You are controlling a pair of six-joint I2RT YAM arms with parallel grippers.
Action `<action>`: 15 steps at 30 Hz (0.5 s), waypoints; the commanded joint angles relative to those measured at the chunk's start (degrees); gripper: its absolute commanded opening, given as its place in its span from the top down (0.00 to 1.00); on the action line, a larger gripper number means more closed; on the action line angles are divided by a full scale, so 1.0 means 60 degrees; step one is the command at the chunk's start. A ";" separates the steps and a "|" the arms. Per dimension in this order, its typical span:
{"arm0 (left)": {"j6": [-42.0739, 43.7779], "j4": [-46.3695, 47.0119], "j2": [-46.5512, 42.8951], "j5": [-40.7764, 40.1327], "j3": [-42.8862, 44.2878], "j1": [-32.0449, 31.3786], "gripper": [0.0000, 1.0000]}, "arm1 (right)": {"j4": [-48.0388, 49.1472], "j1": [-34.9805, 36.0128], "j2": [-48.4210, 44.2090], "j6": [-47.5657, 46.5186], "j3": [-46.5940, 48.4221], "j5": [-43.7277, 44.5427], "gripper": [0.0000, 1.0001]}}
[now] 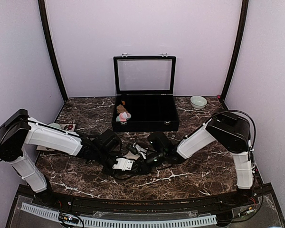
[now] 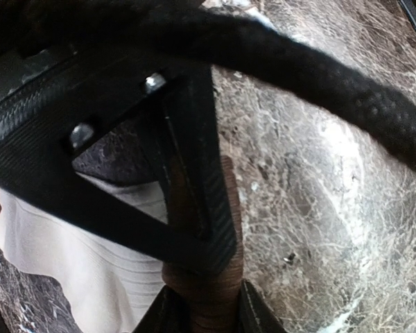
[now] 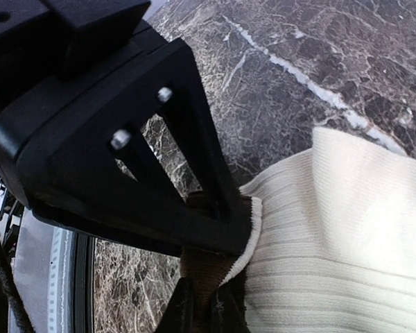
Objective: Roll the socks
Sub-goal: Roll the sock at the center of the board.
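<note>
The cream sock [image 3: 333,236] has its brown edge pinched in the right claw [image 3: 204,302], whose jaws are closed tight on the fabric. The left claw [image 2: 208,312] grips a brown band of the same sock, bunched between its jaws. Both claws meet low over the marbled bench [image 1: 190,175]. Farther back, the pink sock [image 1: 124,115] sits in the left end of an open black case [image 1: 152,124], with a bowl [image 1: 198,101] to its right.
</note>
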 commanded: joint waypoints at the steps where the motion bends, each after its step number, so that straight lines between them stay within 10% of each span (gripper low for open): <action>1: 0.0221 -0.0001 0.0561 -0.0685 -0.0389 -0.0024 0.72 | -0.3363 -0.0071 0.0947 0.0126 -0.0988 0.1037 0.87; 7: 0.0188 -0.1135 0.0983 -0.0149 0.0166 0.0087 1.00 | -0.2633 -0.0169 0.0604 0.0501 -0.1322 0.0690 0.69; 8: 0.0142 -0.1416 0.1070 0.0051 0.0326 0.0144 1.00 | -0.2274 -0.0220 0.0411 0.0593 -0.1523 0.0725 0.19; 9: 0.0076 -0.1714 0.1153 0.0276 0.0545 0.0230 1.00 | -0.1945 -0.0252 0.0143 0.0650 -0.1751 0.0898 0.03; 15: -0.0135 -0.3008 0.1428 0.1518 0.1214 0.0761 1.00 | -0.0410 -0.0303 -0.1404 0.0623 -0.3129 0.2454 0.01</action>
